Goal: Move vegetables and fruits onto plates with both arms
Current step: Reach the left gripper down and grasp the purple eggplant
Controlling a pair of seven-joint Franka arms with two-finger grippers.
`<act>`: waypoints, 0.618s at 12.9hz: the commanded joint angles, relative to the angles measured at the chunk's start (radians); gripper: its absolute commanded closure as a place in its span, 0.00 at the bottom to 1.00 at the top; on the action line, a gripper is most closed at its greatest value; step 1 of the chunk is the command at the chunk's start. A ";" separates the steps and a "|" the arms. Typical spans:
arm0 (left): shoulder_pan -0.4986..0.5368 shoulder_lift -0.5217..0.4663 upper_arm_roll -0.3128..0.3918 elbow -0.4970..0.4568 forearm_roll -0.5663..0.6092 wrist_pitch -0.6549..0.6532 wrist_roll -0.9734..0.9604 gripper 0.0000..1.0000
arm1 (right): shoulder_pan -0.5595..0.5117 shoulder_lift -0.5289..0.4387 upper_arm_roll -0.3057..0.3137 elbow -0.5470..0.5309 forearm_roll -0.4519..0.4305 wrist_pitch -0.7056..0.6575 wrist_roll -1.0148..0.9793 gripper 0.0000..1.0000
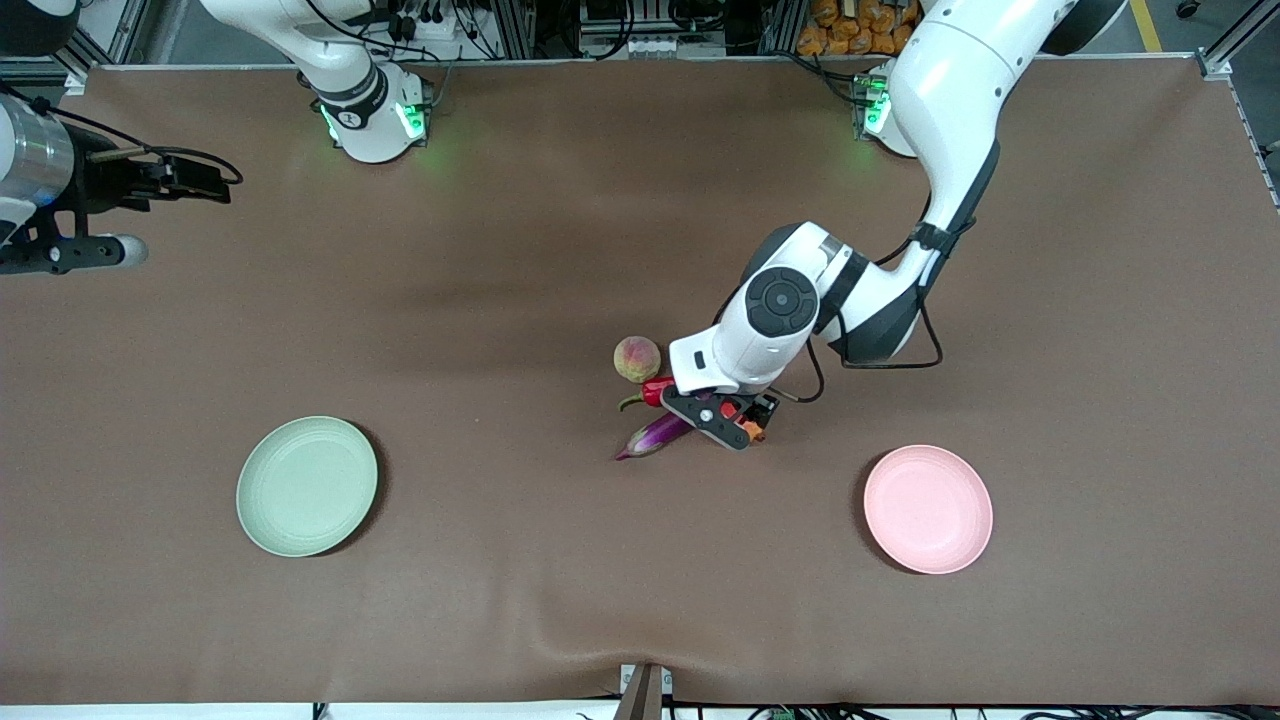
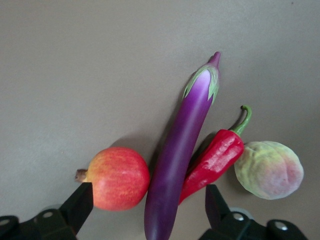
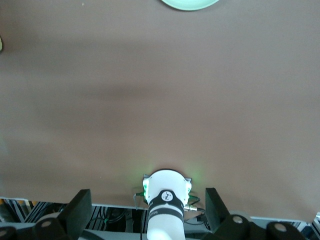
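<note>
Brown bench [image 1: 560, 250], both plates empty, produce bunched mid-bench.
Green plate [image 1: 306, 485] and pink plate [image 1: 928, 509] sit nearest. Left claw [image 2: 149, 200], fingers apart, hovers over eggplant [image 2: 182, 145]; pomegranate-like fruit [image 2: 120, 177] at its 9 o'clock, chili [image 2: 215, 162] and peach [image 2: 269, 169] at 3. Closing may nudge these touching neighbours. Right claw [image 3: 149, 205], apart, waits.

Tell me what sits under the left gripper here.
Under the left gripper, jaws open, lie the eggplant, the red fruit and the chili pepper. The front view covers the fruit. The peach lies beside them.
</note>
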State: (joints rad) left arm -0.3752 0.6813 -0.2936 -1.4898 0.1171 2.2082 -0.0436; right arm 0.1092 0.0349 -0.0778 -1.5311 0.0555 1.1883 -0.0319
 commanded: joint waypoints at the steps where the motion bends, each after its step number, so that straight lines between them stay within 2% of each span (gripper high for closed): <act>1: -0.005 0.040 -0.002 0.028 0.024 0.022 0.077 0.10 | 0.015 0.019 0.000 0.002 0.041 0.039 0.050 0.00; 3: -0.007 0.035 -0.002 0.019 0.024 0.021 0.247 0.11 | 0.014 0.023 0.000 0.002 0.157 0.076 0.209 0.00; 5: -0.010 0.043 -0.002 0.017 0.024 0.021 0.353 0.09 | 0.030 0.049 0.000 0.003 0.170 0.083 0.312 0.00; 8: -0.030 0.066 -0.002 0.013 0.026 0.021 0.360 0.09 | 0.033 0.088 0.000 0.006 0.233 0.149 0.393 0.00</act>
State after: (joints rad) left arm -0.3896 0.7261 -0.2955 -1.4920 0.1191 2.2292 0.3034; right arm 0.1371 0.0973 -0.0733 -1.5333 0.2469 1.3079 0.2921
